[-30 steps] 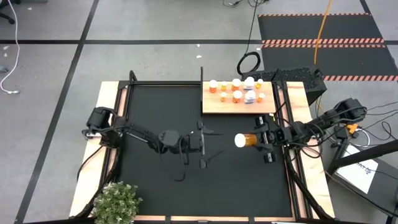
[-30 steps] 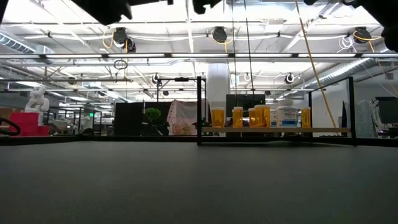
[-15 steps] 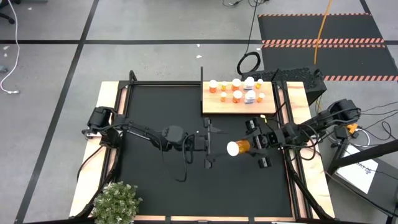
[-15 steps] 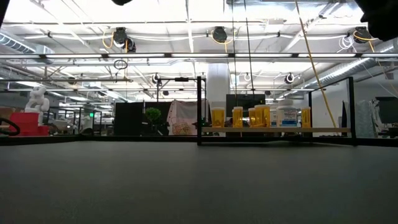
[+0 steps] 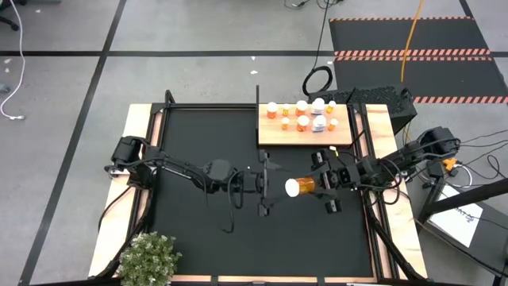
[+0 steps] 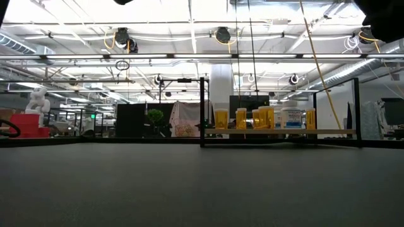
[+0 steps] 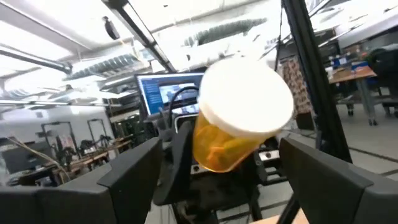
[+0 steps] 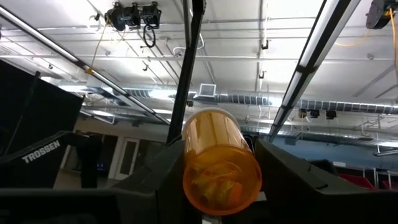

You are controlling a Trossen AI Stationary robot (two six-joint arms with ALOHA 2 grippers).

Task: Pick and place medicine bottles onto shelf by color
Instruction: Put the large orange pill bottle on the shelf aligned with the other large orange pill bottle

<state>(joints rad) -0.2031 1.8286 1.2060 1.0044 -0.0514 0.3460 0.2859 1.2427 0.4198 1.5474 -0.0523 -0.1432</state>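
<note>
An orange medicine bottle (image 5: pixel 302 187) with a white cap (image 7: pixel 245 102) hangs above the black mat (image 5: pixel 206 143), lying on its side, with my right gripper (image 5: pixel 313 184) shut on it. Its cap points at my left gripper (image 5: pixel 267 188), which is open. In the left wrist view the cap stands between and just beyond that gripper's two fingers (image 7: pixel 134 177), without visible touch. The light-wood shelf (image 5: pixel 279 137) at the far right carries several other bottles (image 5: pixel 302 122), standing upright; the low view shows them in a row (image 6: pixel 265 118). My right gripper pinches the bottle's orange body (image 8: pixel 217 155) between its two fingers (image 8: pixel 165 171), toward the bottom end. The fingers come from the table's right side, slanting upward, and lie along the bottle. The bottle is lifted clear of the mat, cap end away from the gripper.
A potted plant (image 5: pixel 149 258) stands at the near left corner. A dark upright post (image 5: pixel 258 99) rises at the shelf's left edge. Cables and a stand (image 5: pixel 444 183) crowd the right side beyond the table's frame.
My right gripper has carried the bottle toward the table's left, up to my left gripper, keeping its hold. My left gripper has risen and tipped upward, shifting slightly toward the bottle, and stays open.
</note>
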